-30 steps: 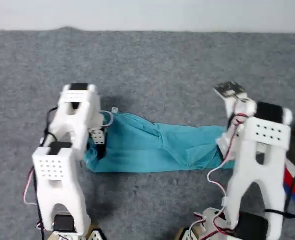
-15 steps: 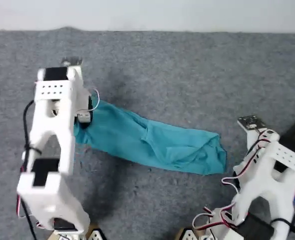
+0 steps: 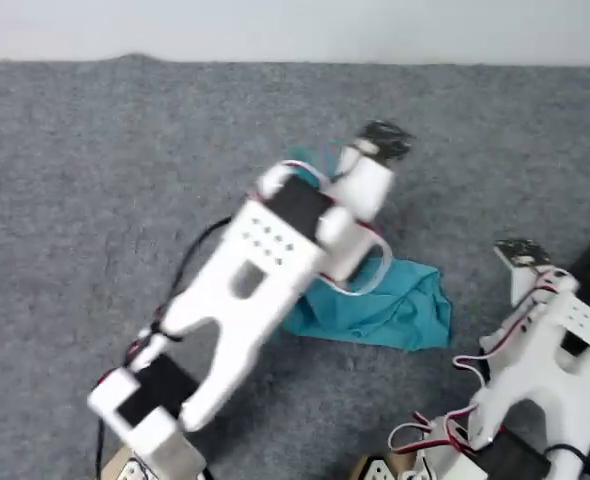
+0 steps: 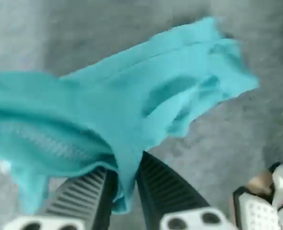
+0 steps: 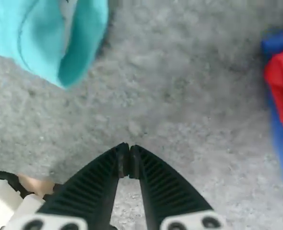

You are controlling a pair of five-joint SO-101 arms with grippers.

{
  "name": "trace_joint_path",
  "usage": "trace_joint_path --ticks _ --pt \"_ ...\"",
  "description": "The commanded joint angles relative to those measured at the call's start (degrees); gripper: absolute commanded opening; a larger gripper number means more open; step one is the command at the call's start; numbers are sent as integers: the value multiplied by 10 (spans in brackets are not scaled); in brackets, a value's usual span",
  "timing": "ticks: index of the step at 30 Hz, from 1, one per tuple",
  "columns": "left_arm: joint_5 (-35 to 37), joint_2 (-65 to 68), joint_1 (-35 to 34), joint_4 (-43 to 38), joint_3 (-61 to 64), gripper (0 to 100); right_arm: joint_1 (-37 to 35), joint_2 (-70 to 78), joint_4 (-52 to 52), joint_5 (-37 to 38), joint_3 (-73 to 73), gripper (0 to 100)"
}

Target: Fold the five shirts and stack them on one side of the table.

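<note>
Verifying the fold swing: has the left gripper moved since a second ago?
Yes. The left gripper, shut on the teal shirt, has swung rightward from the table's left side to its middle.

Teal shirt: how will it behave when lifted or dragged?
Likely floppy: the teal shirt drapes and creases from the left end effector. Probably light: one pinched edge lifts it. May bunch if dragged; its end on the table is already rumpled.

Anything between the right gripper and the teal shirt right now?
That stretch is bare. In the right wrist view, plain grey table covering runs from the right gripper up to the teal shirt.
</note>
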Motion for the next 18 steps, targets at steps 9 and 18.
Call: trace_joint_path --ticks 9,18 --pt "-6 229 118 17 -251 15 147 -18 -3 121 -22 9" --pt "-6 288 164 16 -255 125 153 -18 0 121 -34 9"
